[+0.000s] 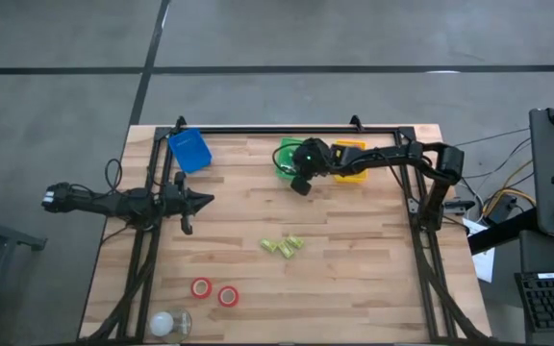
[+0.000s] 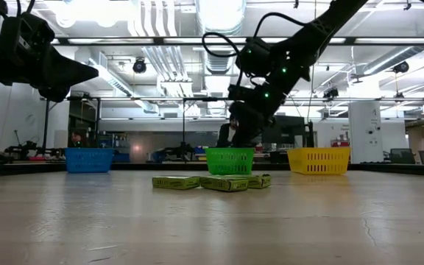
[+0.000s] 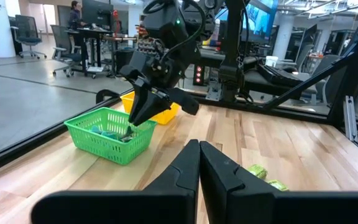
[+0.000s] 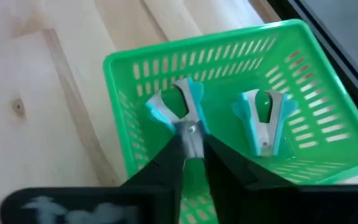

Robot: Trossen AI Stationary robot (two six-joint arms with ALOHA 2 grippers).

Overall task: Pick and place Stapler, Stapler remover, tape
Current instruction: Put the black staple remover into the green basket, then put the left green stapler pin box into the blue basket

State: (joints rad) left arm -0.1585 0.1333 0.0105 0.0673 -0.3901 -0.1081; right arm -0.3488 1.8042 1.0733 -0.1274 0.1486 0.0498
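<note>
My right gripper (image 4: 192, 152) is over the green basket (image 1: 289, 159), fingers pointing down, shut on a teal staple remover (image 4: 176, 106). A second teal staple remover (image 4: 261, 118) lies on the basket's floor. My left gripper (image 3: 199, 155) is shut and empty, above the table's left side (image 1: 200, 200). Two red tape rolls (image 1: 201, 287) (image 1: 228, 296) lie flat near the front edge. Several yellow-green flat pieces (image 1: 282, 247) lie at mid-table. I see no dark blue roll and no plain stapler. My right gripper pinches the staple remover's metal hinge end (image 4: 192, 132) between its two fingertips, coming from above and pointing down. The remover's teal jaws point away from the fingers, inside the basket walls. I cannot tell whether it touches the basket floor.
A blue basket (image 1: 188, 149) stands at the far left and a yellow basket (image 1: 351, 160) right of the green one. A white roundish object (image 1: 166, 322) lies at the front left corner. Black frame rails (image 1: 287, 130) run along the far edge and both sides.
</note>
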